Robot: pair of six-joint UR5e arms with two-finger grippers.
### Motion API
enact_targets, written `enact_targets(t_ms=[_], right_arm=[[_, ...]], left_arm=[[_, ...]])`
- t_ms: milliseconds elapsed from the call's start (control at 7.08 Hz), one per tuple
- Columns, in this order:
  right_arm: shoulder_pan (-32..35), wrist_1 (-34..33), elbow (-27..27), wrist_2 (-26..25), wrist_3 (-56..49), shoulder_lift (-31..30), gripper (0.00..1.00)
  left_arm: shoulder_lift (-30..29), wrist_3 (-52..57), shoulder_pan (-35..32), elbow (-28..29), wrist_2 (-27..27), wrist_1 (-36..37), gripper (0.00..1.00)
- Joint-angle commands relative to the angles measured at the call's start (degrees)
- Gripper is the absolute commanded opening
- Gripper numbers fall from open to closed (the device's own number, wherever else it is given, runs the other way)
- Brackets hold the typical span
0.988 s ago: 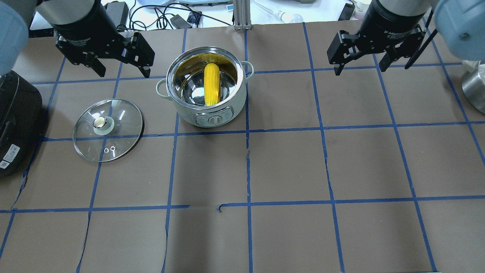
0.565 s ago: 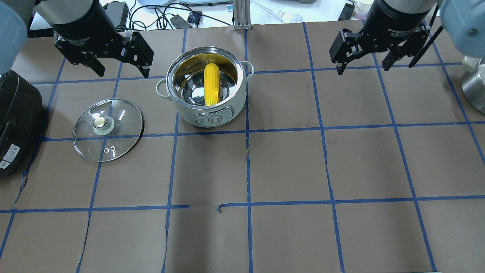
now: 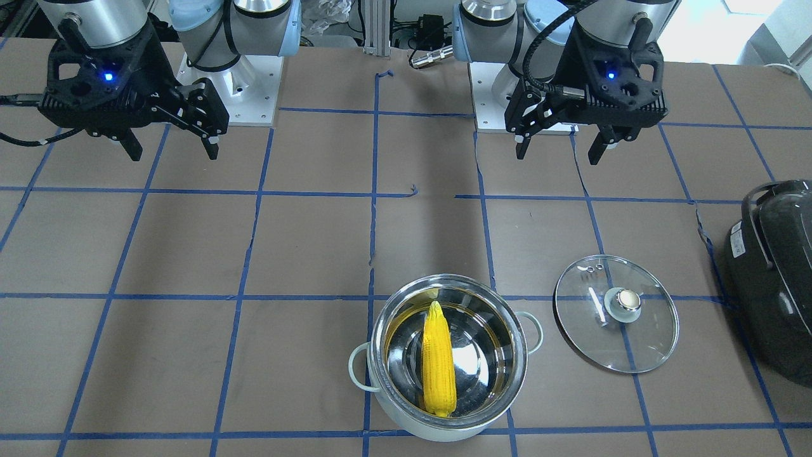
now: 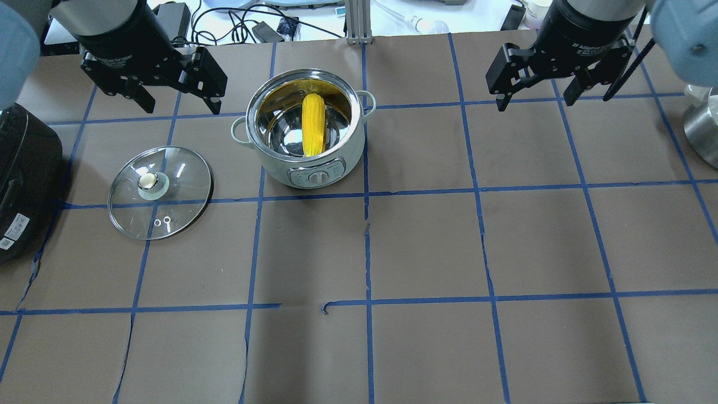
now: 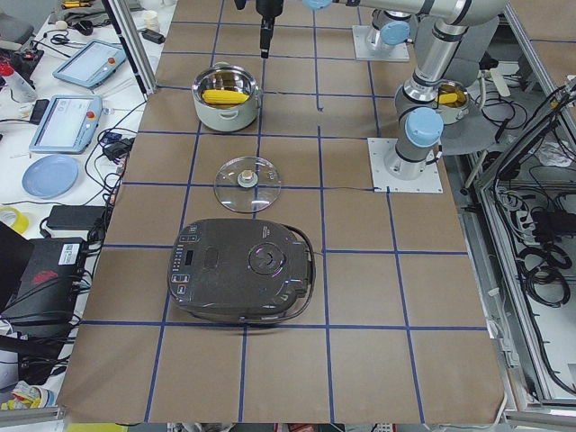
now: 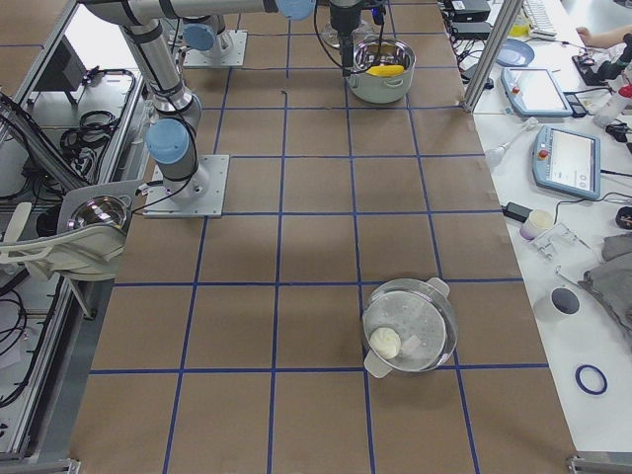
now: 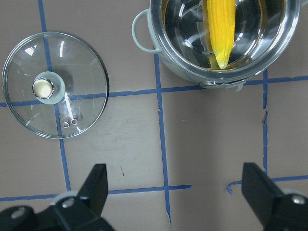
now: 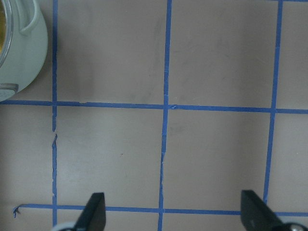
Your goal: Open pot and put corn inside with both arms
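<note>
The pot (image 4: 314,168) stands open on the table, pale mint outside, steel inside. The yellow corn (image 4: 313,124) lies inside it; it also shows in the front view (image 3: 439,358) and the left wrist view (image 7: 220,26). The glass lid (image 4: 160,192) with its brass knob lies flat on the table to the pot's left, but to its right in the front view (image 3: 616,313). My left gripper (image 4: 177,104) is open and empty, raised beyond the lid. My right gripper (image 4: 537,101) is open and empty, raised far to the pot's right.
A large dark grey appliance (image 4: 22,179) sits at the table's left edge. A steel object (image 4: 702,129) stands at the right edge. A second open pot (image 6: 410,326) stands at the table's right end. Blue tape lines grid the brown table.
The right gripper rose slightly. The left gripper, pot, corn and lid have not moved.
</note>
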Motion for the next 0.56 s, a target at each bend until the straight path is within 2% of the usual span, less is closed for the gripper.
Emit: enact_targets(t_ms=[0,424], right_arm=[[-0.03,-0.21,0.13,0.07,0.00,0.00,1.00],[-0.03,-0.47,0.40,-0.19,-0.61,0.00,1.00]], left_arm=[[0.00,0.00,0.00,0.00,0.00,0.00,1.00],[0.00,0.09,0.00,0.00,-0.09,0.00,1.00]])
